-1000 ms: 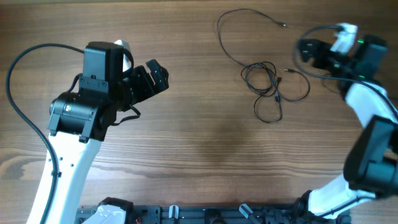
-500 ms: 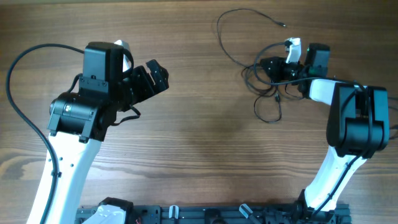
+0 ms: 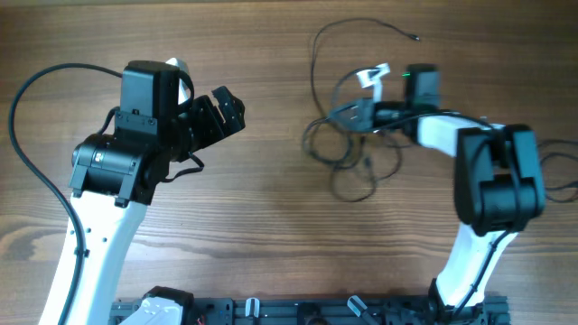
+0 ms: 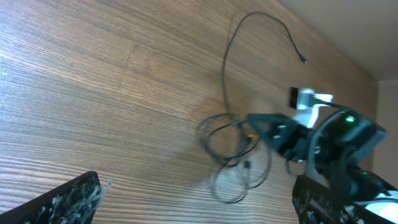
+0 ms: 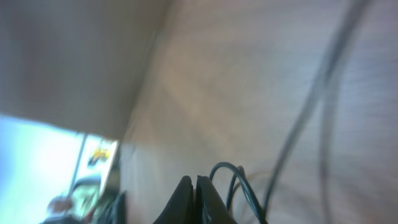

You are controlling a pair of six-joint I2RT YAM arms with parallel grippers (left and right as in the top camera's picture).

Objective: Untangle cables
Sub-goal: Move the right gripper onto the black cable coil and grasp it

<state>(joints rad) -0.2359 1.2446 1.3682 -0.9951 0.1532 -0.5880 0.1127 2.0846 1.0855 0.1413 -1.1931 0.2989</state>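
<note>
The cables [image 3: 354,155] are thin dark cords looped in a tangle right of the table's middle. One long strand arcs toward the far edge and ends in a small plug [image 3: 415,38]. My right gripper [image 3: 345,113] lies low over the tangle's upper part, shut on the cables. In the right wrist view its gripper [image 5: 196,182] has both fingers pressed together, and cable loops [image 5: 239,177] rise right beside them. My left gripper [image 3: 226,108] hangs open at the left, well away from the tangle. The left wrist view shows the cables [image 4: 231,134] and the right gripper [image 4: 256,120] ahead of it.
A wooden table [image 3: 271,217] carries everything. A thick black arm cable [image 3: 36,99] loops at the far left. The right arm's white and black links [image 3: 488,181] stand at the right, and a black base rail [image 3: 298,311] runs along the near edge.
My right gripper swung left from the far right onto the tangle and shut. The tangle has since been dragged left with it. The left arm has not moved.
</note>
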